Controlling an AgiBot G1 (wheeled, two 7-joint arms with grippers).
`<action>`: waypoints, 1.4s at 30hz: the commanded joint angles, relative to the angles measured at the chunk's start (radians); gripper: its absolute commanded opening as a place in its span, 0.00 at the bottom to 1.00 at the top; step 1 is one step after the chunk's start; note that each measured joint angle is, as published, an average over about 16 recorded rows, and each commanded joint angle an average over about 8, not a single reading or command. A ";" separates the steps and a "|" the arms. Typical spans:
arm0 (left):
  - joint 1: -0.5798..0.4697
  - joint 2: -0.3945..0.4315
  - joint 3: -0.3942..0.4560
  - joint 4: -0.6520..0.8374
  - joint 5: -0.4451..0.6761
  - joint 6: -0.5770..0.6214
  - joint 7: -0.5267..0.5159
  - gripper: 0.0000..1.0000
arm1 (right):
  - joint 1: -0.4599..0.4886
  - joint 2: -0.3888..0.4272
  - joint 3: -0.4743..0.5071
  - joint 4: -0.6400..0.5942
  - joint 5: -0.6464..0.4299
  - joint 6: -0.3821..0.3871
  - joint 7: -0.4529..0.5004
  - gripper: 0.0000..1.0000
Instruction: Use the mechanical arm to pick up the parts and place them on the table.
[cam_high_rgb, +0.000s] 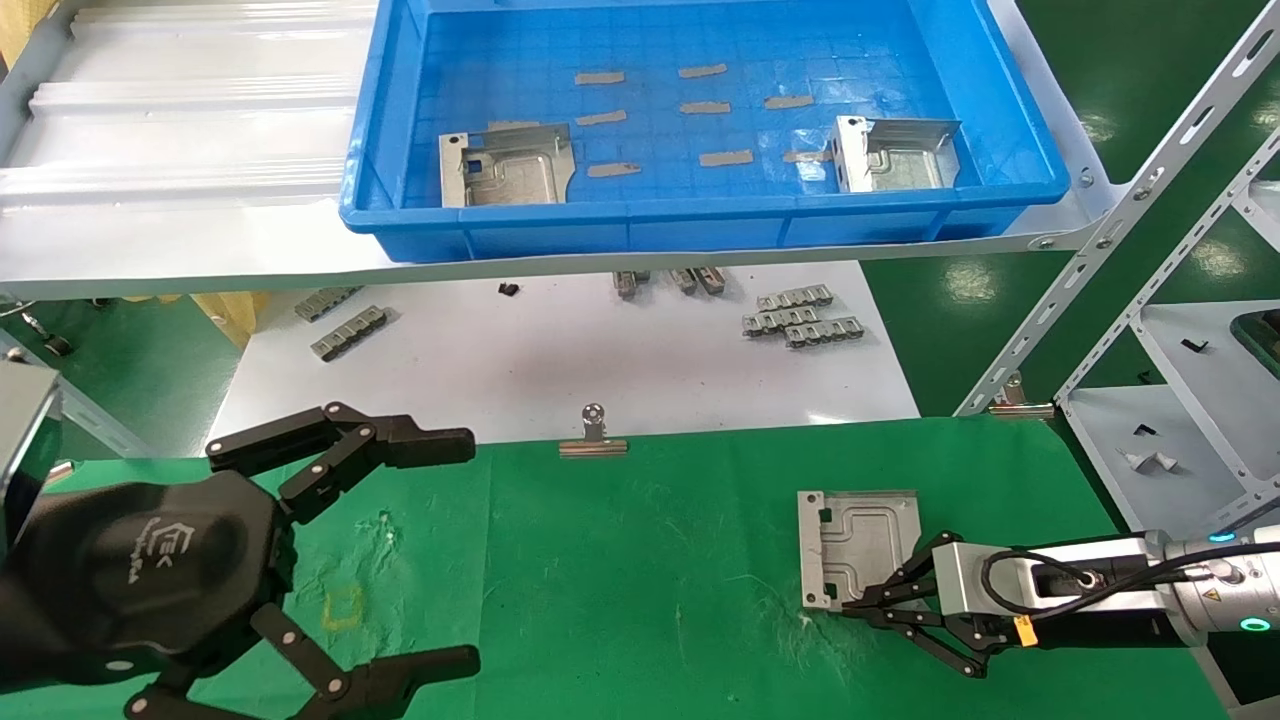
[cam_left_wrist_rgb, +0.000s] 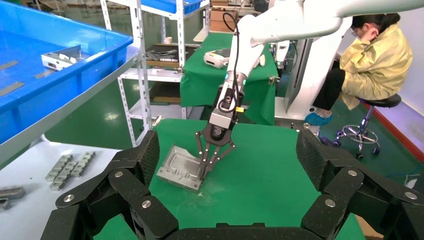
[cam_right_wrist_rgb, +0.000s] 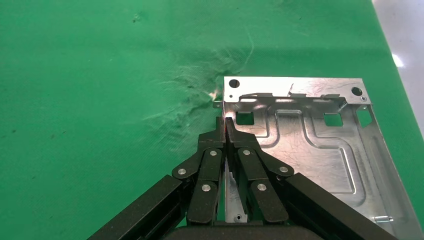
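My right gripper (cam_high_rgb: 850, 605) is shut on the bent-up side edge of a silver stamped part (cam_high_rgb: 865, 545) that lies on the green table (cam_high_rgb: 640, 580) at the right. The right wrist view shows the closed fingertips (cam_right_wrist_rgb: 220, 131) pinching that edge of the part (cam_right_wrist_rgb: 310, 145). The left wrist view shows the same part (cam_left_wrist_rgb: 180, 167) and the right gripper (cam_left_wrist_rgb: 202, 175) from across the table. Two more parts (cam_high_rgb: 508, 165) (cam_high_rgb: 895, 152) lie in the blue tray (cam_high_rgb: 700, 215). My left gripper (cam_high_rgb: 465, 550) is open and empty over the table's left side.
Grey tape strips lie in the tray. Toothed clip strips (cam_high_rgb: 800, 315) (cam_high_rgb: 345, 320) lie on the white sheet (cam_high_rgb: 560, 380) under the tray's shelf. A binder clip (cam_high_rgb: 594, 435) holds the cloth's far edge. A metal rack (cam_high_rgb: 1130, 210) stands at the right. A seated person (cam_left_wrist_rgb: 375, 55) is beyond the table.
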 joint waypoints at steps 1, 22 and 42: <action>0.000 0.000 0.000 0.000 0.000 0.000 0.000 1.00 | 0.000 -0.011 0.001 -0.024 0.002 -0.002 -0.013 0.50; 0.000 -0.001 0.001 0.000 -0.001 -0.001 0.001 1.00 | 0.052 -0.039 0.025 -0.098 0.037 -0.069 -0.070 1.00; 0.000 -0.001 0.003 0.000 -0.002 -0.001 0.001 1.00 | -0.063 0.091 0.102 0.360 0.414 -0.120 0.230 1.00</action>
